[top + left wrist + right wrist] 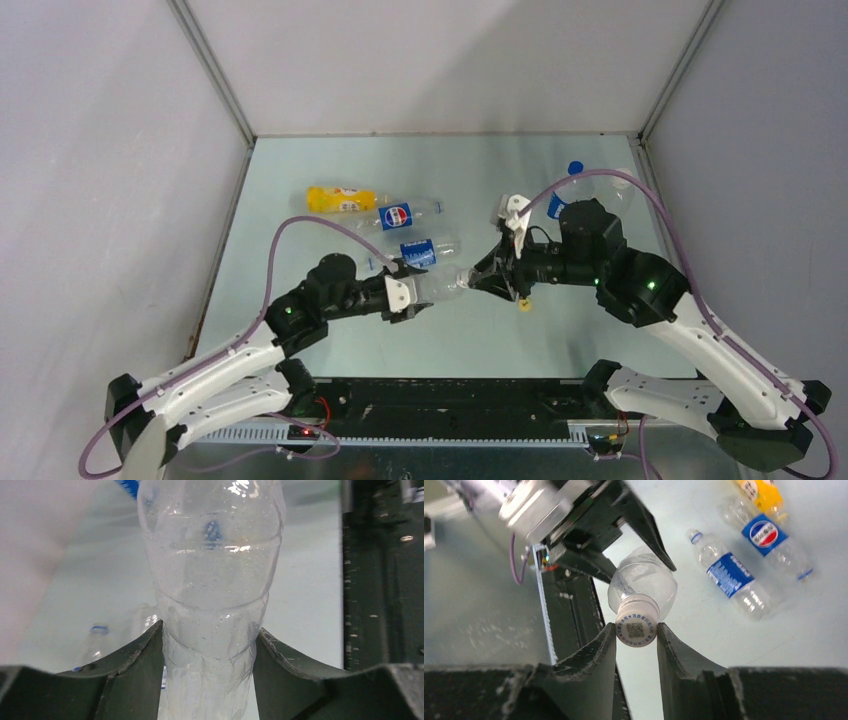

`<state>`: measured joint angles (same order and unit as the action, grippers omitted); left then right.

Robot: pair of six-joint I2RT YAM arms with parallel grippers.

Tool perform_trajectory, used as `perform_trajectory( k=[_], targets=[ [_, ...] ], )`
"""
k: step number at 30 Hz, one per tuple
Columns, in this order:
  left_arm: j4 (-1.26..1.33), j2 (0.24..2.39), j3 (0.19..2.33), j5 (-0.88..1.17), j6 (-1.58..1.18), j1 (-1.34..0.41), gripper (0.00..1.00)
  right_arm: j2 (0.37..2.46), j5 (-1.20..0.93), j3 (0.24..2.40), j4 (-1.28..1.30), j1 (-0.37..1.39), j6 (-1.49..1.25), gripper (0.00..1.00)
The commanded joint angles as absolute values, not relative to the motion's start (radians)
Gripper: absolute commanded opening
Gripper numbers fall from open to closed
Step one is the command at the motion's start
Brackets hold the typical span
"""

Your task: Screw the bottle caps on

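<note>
Loose cap: small round yellow plastic cap (524, 305) on pale green tabletop (450, 345), just on the near side of the right arm's tip, not touching it.
Left grip: left fingers (145, 655) closed against both sides of clear unlabelled plastic bottle (210, 580), clamped on its body. Held off the tabletop, steeply tilted, neck pointing up and right.
Right grip: right fingers (606, 650) pinched shut on small round white plastic cap (636, 627), one finger touching each side. Printed code square on cap top, facing the wrist camera.
Cap position: seated on the mouth of the clear unlabelled plastic bottle, between the two arms, over mid-tabletop. How far threaded: cannot tell.
Beyond left arm: clear plastic bottle with blue label (430, 250), lying on its side.
Next back: clear plastic bottle with red-white-blue round logo (400, 216), on its side.
Farthest left: opaque yellow-orange plastic bottle (340, 198), on its side, just beside the logo bottle's end.
Far right: clear plastic bottle with blue cap (572, 185), largely hidden behind the right arm. Upright or lying: cannot tell.
</note>
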<state>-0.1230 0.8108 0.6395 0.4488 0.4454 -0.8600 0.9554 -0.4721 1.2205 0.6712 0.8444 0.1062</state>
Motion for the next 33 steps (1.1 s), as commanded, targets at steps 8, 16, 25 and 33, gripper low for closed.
perform_trajectory(
  k=[8, 16, 25, 33],
  targets=[
    [0.248, 0.749, 0.511, -0.059, 0.553, -1.04, 0.0, 0.931, -0.14, 1.072, 0.507, 0.883, -0.603, 0.0],
    [0.167, 0.757, 0.486, -0.027, 0.506, -1.037, 0.0, 0.869, -0.12, 1.062, 0.48, 0.886, -0.506, 0.39],
    [0.045, 0.738, 0.497, 0.216, 0.399, -0.909, 0.0, 0.763, -0.214, 1.063, 0.494, 0.881, -0.002, 0.76],
    [-0.161, 0.845, 0.641, 0.694, 0.424, -0.758, 0.0, 0.714, -0.462, 1.069, 0.625, 0.873, 0.5, 0.76]
  ],
)
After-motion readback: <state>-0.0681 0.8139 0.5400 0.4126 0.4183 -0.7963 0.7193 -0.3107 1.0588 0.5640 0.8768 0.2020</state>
